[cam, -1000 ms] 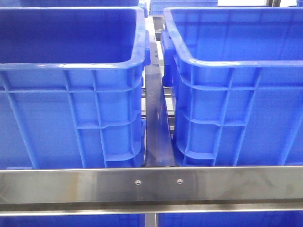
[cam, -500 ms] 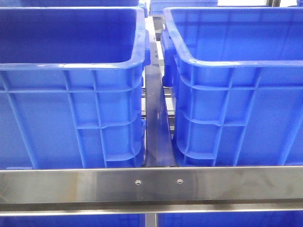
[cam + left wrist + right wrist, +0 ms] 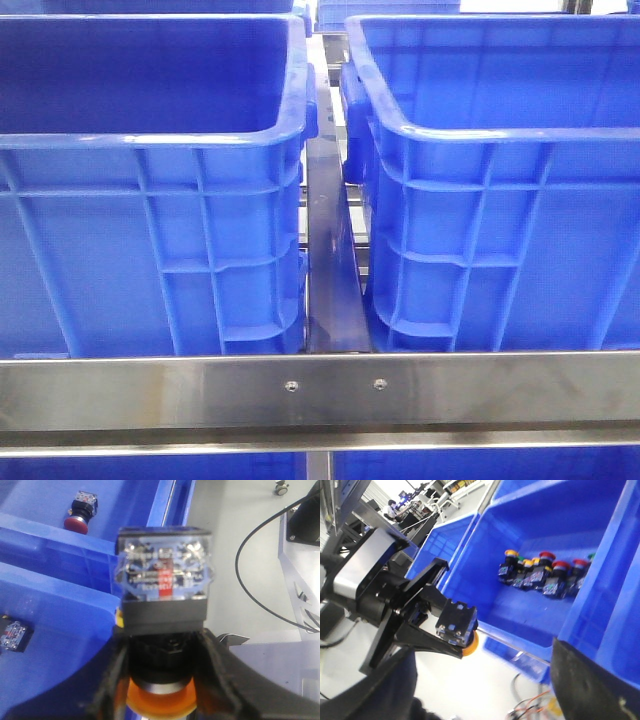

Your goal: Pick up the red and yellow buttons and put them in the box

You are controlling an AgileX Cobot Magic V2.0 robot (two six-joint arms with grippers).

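The left hand [image 3: 160,680] is closed around a yellow push button [image 3: 162,615], its fingers [image 3: 220,665] clamped on the black collar with the orange-yellow cap [image 3: 160,700] below and the clear contact block above. The right wrist view shows this same hand [image 3: 447,630] holding the button in the air outside the bins, over the pale floor beside a blue bin [image 3: 520,575]. The right hand itself shows as two dark fingers spread wide apart at the bottom of its own view, so it is open.

The task looks to be well under way but not finished. A cluster of red, yellow and green buttons [image 3: 545,572] lies on the floor of one bin. In the left wrist view a red button [image 3: 80,512] lies in one bin and another contact block [image 3: 14,636] in the bin next to it. Which bin is the target box cannot be told.

The bin walls are tall and the rims [image 3: 65,580] stand close beside the held button, so it likely needs to pass above a rim before release. The front view shows two blue bins [image 3: 150,200] side by side behind a steel rail [image 3: 320,390], a narrow gap between them, and neither arm.
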